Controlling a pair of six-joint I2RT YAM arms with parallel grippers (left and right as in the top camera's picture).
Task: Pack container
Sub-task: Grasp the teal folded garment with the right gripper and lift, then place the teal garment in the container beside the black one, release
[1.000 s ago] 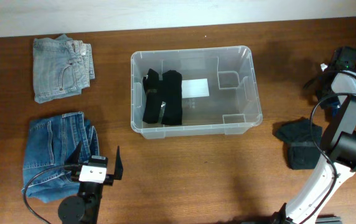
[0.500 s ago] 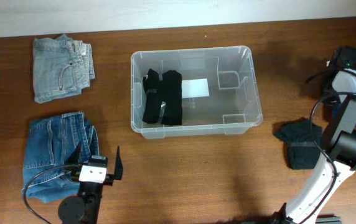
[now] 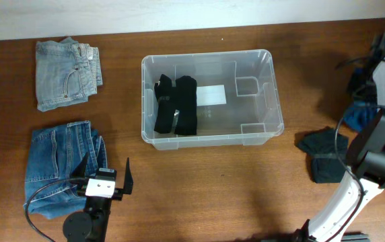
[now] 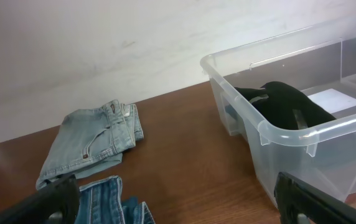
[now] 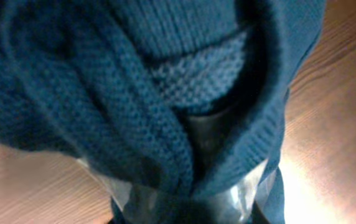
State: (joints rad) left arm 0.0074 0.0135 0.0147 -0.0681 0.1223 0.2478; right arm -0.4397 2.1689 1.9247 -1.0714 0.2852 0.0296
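Note:
The clear plastic container stands mid-table with a folded black garment in its left half and a white label on its base. At the far right, my right gripper is shut on a blue knit garment. In the right wrist view the knit fills the frame, bunched between the clear pads of that gripper. My left gripper stays open near the front left, empty, with the container to its right.
Folded light-blue jeans lie at the back left and darker jeans at the front left beside my left gripper. A dark folded garment lies on the table right of the container, near the right arm's base.
My right gripper has shut on the blue knit garment, and the right arm has risen a little. The left arm has not moved.

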